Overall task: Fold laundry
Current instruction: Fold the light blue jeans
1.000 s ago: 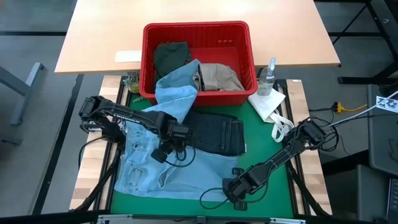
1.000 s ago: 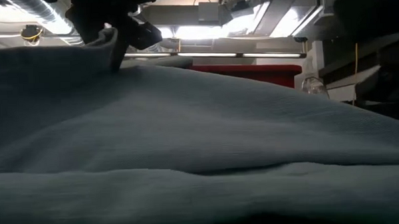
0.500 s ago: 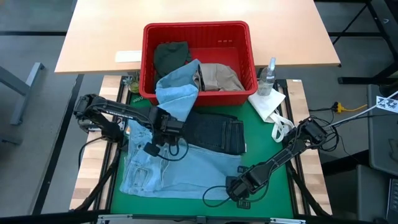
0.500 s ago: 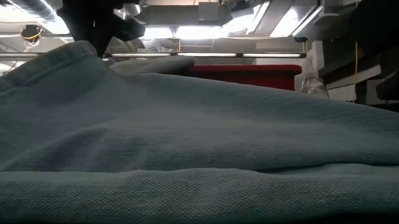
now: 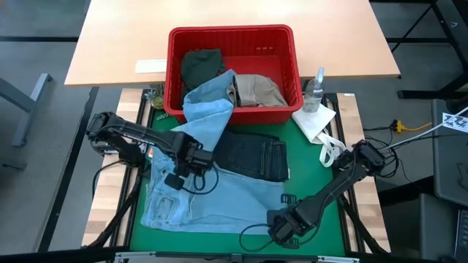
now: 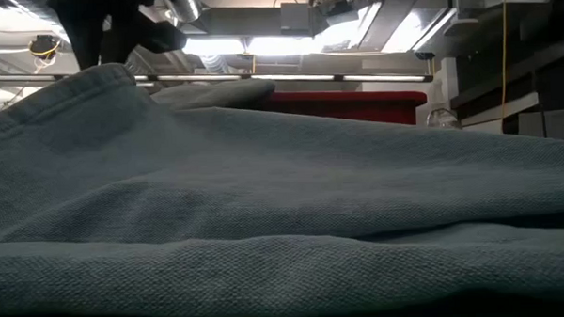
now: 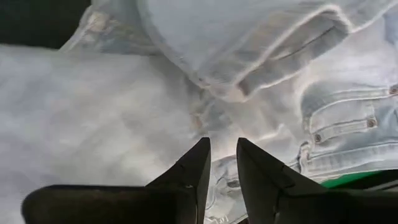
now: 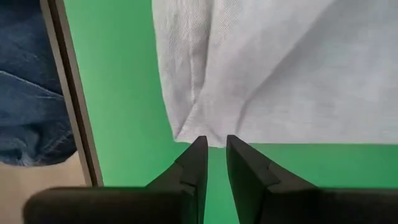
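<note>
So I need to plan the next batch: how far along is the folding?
Early on. Done: the dark navy jeans lie folded on the green mat. In hand: the light blue denim is spread out, the left tool over its waistband, the right tool near its front corner. Left: the olive piece and the khaki piece sit in the red basket, with more blue cloth over its rim.

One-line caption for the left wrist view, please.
Left gripper poised over the light blue denim, fingers nearly together with nothing between them.

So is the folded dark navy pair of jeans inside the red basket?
No, the dark navy jeans lie folded on the green mat, in front of the red basket.
</note>
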### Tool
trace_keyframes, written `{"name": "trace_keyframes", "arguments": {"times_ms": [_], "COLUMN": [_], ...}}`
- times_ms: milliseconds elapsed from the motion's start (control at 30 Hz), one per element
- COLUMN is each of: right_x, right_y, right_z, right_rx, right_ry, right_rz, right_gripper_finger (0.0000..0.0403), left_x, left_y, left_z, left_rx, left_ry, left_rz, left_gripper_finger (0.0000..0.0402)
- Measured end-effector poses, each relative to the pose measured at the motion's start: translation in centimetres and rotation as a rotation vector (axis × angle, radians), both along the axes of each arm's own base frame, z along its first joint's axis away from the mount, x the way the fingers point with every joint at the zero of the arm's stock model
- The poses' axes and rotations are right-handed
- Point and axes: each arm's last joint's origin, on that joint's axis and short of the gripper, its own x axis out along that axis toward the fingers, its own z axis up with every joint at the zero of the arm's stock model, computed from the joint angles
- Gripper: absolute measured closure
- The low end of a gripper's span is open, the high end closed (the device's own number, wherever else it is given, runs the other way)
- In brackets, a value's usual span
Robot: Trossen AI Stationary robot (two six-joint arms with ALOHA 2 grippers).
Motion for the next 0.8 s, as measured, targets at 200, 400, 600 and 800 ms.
{"name": "trace_keyframes", "arguments": {"times_ms": [200, 400, 600, 800], "right_x": [-0.1, -0.4, 0.7, 2.5], "right_y": [1.1, 1.4, 0.2, -1.6], "right_z": [1.8, 2.1, 2.2, 2.2], "right_rx": [-0.085, -0.148, -0.188, -0.188], "right_ry": [-0.133, -0.216, -0.247, -0.269], "right_rz": [-0.083, -0.139, -0.187, -0.245], "right_gripper_finger": [0.0343, 0.0343, 0.0343, 0.0343], "left_x": [0.5, 0.2, 0.4, 0.8], "left_y": [-0.7, -0.3, 0.4, 1.0], "left_z": [0.0, 0.0, 0.0, 0.0], "left_rx": [-0.015, 0.003, 0.0, -0.003], "left_ry": [-0.068, -0.033, -0.038, -0.063], "left_rz": [-0.04, -0.141, -0.143, -0.17], "left_gripper_finger": [0.0348, 0.0362, 0.0373, 0.0384]}}
